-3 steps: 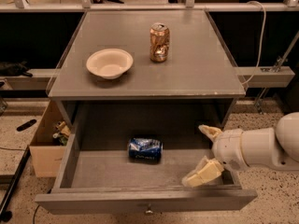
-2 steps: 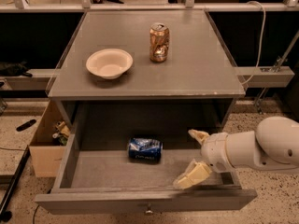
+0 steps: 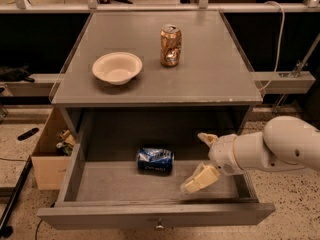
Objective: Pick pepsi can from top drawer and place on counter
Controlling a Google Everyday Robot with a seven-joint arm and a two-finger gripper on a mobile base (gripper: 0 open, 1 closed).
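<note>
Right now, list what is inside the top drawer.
The top drawer holds the pepsi can, lying on its side, and the open gripper reaching in to its right. The arm hides the drawer's right side.

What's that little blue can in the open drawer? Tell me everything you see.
The blue can is a small, slightly dented soda can, metal by its look, with white lettering and silvery ends. It lies on its side on the drawer floor, toward the back. The gripper hangs open to its right in the picture, not touching it.
</note>
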